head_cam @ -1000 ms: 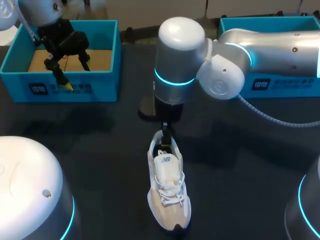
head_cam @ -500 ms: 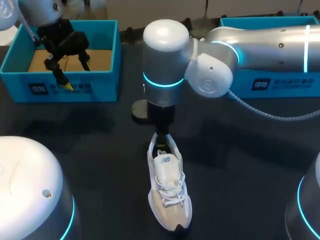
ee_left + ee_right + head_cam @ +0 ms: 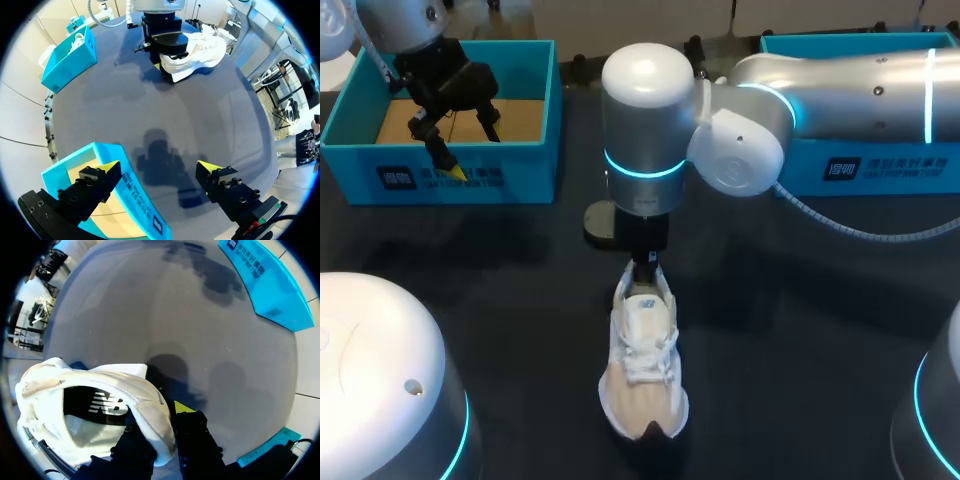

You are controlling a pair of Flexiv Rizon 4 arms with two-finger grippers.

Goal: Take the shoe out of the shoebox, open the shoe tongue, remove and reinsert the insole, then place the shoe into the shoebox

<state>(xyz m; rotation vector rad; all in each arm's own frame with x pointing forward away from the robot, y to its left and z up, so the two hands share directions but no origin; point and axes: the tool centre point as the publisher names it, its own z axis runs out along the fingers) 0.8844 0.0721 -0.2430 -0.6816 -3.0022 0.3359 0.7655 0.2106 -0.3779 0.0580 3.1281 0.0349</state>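
A white sneaker (image 3: 642, 372) stands on the dark table, toe toward the front edge. My right gripper (image 3: 647, 268) is at its heel, reaching in past the middle. In the right wrist view the gripper (image 3: 157, 415) is shut on the sneaker's (image 3: 75, 390) heel collar, one finger inside the opening and one outside. The blue shoebox (image 3: 525, 160) stands at the back left, its brown floor bare. My left gripper (image 3: 470, 148) hangs open over its front wall. The left wrist view shows that gripper (image 3: 157, 167) open and empty, the box wall (image 3: 132, 190) by one finger and the sneaker (image 3: 200, 50) far ahead.
A second blue box (image 3: 890, 165) stands at the back right behind my right arm; it also shows in the left wrist view (image 3: 70, 57) with something white inside. Bulky white arm housings (image 3: 380, 380) fill the front left corner. Bare tabletop (image 3: 500, 290) lies between sneaker and shoebox.
My right arm shifted left and its gripper closed on the sneaker's heel. The sneaker's toe swung a little to the left. The left arm stayed still.
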